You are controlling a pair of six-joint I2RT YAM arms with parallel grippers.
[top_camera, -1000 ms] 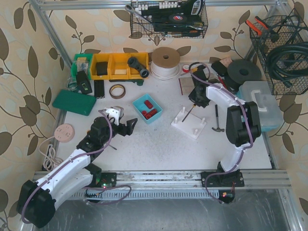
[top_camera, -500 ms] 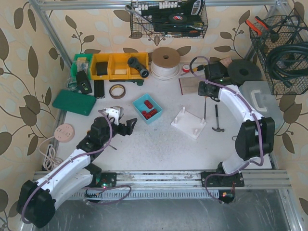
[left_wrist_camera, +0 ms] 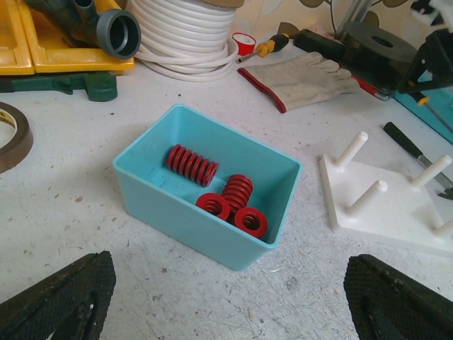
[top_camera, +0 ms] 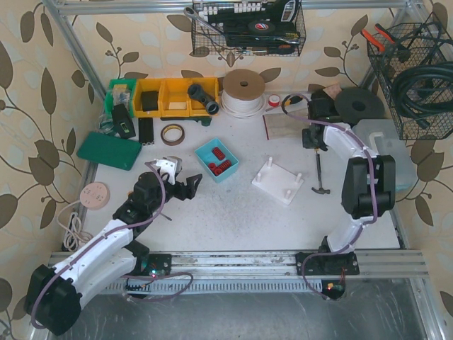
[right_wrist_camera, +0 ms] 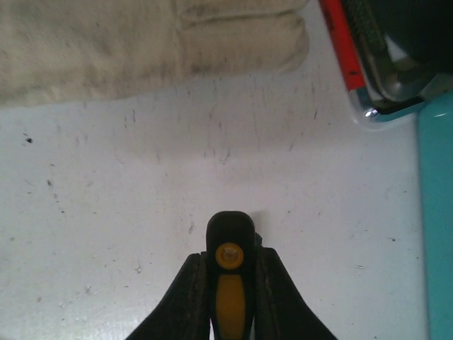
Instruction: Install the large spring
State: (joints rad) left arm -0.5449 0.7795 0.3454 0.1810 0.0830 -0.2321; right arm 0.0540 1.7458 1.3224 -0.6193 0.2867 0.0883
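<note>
**Status: large spring (left_wrist_camera: pixel 191 165) unpicked, in blue bin (left_wrist_camera: pixel 177 205) at mid-desk**

Toward the near-left corner: left gripper (top_camera: pixel 182 177), fingers spread wide, nothing between them, facing the blue bin.

Mid-desk, inside the bin: four red springs. Longest one taken as the large spring, lying on its side parallel to the bin's far-right wall, apart from the three shorter ones (left_wrist_camera: pixel 238 205) clustered toward the near-right end.

Handling, as a judgement:
- Stiff coiled steel, light for its bulk, not fragile.
- Coils ridged rather than slick, but likely to roll if nudged.
- Best taken across the middle of the coil body, pads on opposite sides, clear of the bin wall.

Right of the bin: white peg base (left_wrist_camera: pixel 396 212), pegs bare, nothing installed yet.

Toward the far-right corner: right gripper (right_wrist_camera: pixel 230 283), pressed together on a black-and-yellow tool handle (right_wrist_camera: pixel 230 258), above bare desk just short of a work glove (right_wrist_camera: pixel 141 42).
</note>
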